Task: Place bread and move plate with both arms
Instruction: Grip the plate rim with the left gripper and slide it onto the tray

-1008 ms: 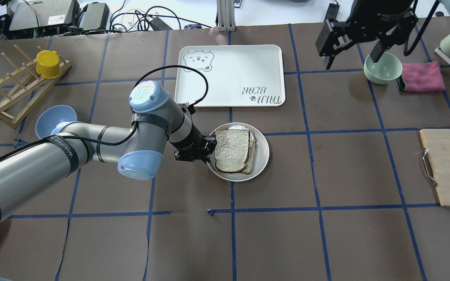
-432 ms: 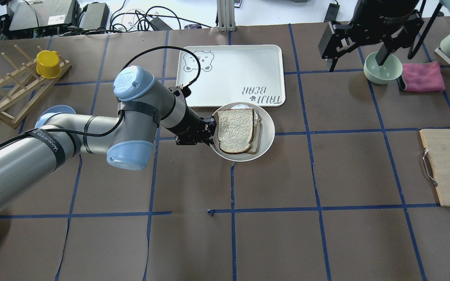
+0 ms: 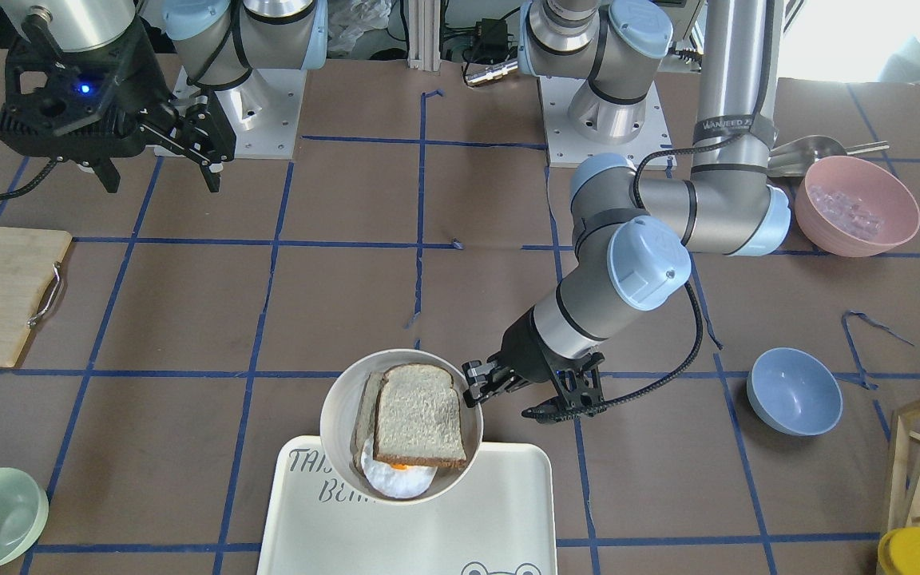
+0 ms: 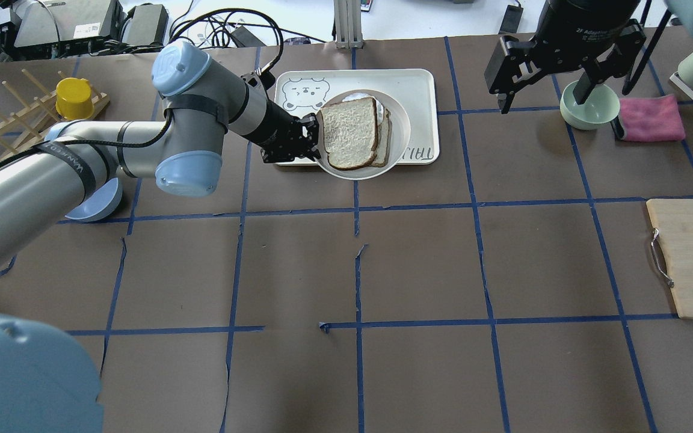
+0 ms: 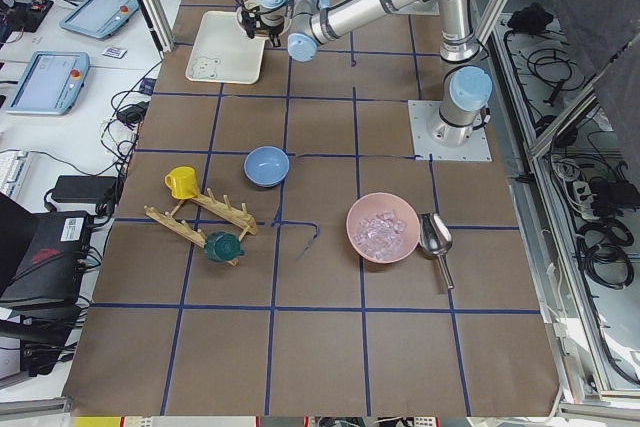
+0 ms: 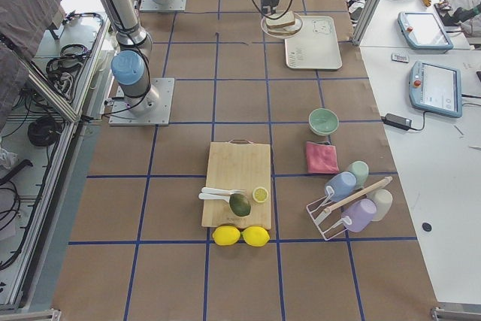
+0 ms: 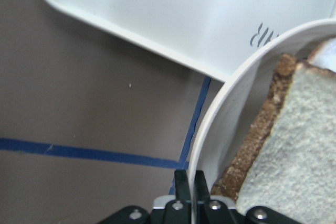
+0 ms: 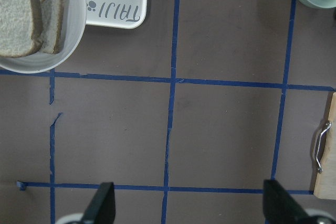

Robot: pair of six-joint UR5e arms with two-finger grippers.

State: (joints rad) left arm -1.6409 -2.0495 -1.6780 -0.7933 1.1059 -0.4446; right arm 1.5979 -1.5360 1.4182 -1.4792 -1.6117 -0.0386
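Over the near edge of the tray, my left hand is clamped on the plate rim, the bread lying loose on it. Stiff and probably slick, it will lever from this one-sided hold; the opposite rim suits my right hand, hanging spread apart.

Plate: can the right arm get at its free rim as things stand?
Probably yes. The right gripper hangs open and empty, with nothing standing between it and the plate. The left gripper pinches only the opposite rim.
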